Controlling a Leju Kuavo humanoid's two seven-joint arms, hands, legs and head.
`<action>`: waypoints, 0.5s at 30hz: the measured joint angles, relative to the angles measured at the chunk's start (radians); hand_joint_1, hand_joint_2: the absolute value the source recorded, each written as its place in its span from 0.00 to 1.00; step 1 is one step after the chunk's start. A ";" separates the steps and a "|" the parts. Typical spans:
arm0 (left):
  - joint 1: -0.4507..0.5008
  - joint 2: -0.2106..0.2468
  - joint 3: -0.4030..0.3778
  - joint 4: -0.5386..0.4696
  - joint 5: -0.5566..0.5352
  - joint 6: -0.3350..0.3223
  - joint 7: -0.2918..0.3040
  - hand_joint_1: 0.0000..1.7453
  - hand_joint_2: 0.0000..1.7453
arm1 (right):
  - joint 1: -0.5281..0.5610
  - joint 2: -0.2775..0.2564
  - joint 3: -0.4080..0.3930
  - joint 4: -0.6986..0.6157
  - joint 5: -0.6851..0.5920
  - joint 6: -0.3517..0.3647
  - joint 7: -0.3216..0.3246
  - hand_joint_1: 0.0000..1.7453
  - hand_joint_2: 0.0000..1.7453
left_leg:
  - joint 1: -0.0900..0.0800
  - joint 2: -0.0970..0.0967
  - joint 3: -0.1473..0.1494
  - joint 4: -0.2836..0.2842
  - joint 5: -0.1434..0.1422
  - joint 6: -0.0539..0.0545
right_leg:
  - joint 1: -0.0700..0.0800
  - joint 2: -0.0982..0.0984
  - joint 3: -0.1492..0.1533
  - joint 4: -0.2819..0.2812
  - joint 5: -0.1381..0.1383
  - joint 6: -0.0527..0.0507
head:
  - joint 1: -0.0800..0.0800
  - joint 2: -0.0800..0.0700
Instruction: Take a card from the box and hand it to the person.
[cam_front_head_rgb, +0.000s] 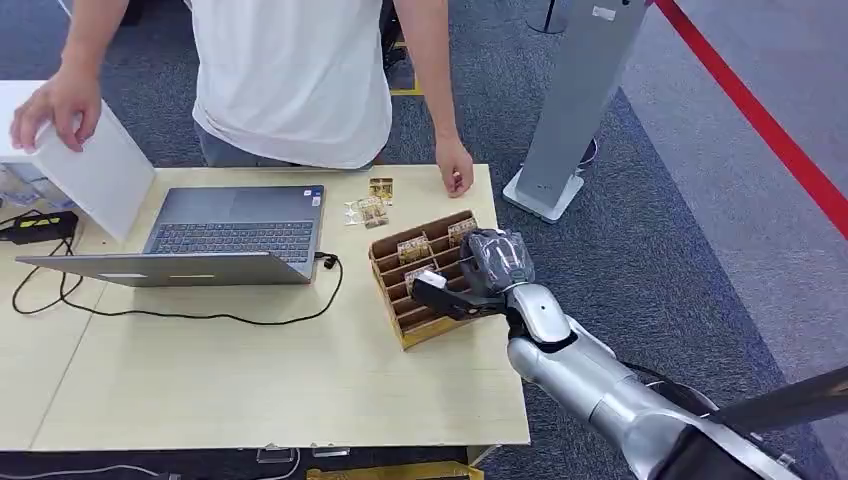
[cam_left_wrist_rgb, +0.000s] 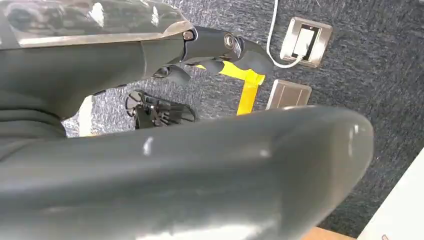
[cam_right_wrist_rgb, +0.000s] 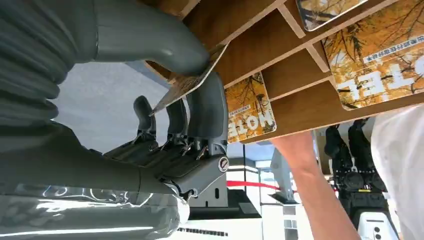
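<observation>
Right hand (cam_front_head_rgb: 470, 280) is positioned over the wooden box (cam_front_head_rgb: 432, 318) on the table (cam_front_head_rgb: 250, 390); its thumb and fingers (cam_right_wrist_rgb: 205, 107) pinch 1 card (cam_right_wrist_rgb: 187, 82) at a box slot. More cards stand in neighbouring slots. Left hand (cam_left_wrist_rgb: 200, 50) hangs with fingers curled, holding nothing. The person's hand (cam_front_head_rgb: 455, 170) rests on the table edge beyond the box

- An open grey laptop (cam_front_head_rgb: 235, 235) sits on my table (cam_front_head_rgb: 250, 380), at ten o'clock of its middle.
- A black cable (cam_front_head_rgb: 200, 316) loops from its right side along six o'clock.
- A white board (cam_front_head_rgb: 95, 175) leans at its nine o'clock.
- A grey stand (cam_front_head_rgb: 570, 110) rises off the carpet at two o'clock.
</observation>
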 joint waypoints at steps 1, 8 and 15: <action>0.000 0.000 0.000 0.000 0.000 0.000 0.000 0.00 0.00 | 0.000 0.000 0.000 0.000 0.000 0.000 -0.001 0.76 1.00 | 0.000 0.000 0.000 0.000 0.000 0.000 | 0.000 0.000 0.000 0.000 0.000 0.000 | 0.000 0.000; 0.000 0.000 0.000 0.000 0.000 -0.007 -0.013 0.00 0.00 | -0.001 0.000 0.001 0.000 -0.001 0.000 -0.001 0.75 1.00 | 0.000 0.000 0.000 0.000 0.000 0.000 | 0.000 0.000 0.000 0.000 0.000 0.000 | 0.000 0.000; 0.000 0.000 0.000 0.000 0.000 -0.015 -0.016 0.00 0.00 | -0.001 0.000 0.002 0.000 -0.002 -0.002 -0.002 0.75 1.00 | 0.000 0.000 0.000 0.000 0.000 0.000 | 0.000 0.000 0.000 0.000 0.000 0.000 | 0.000 0.000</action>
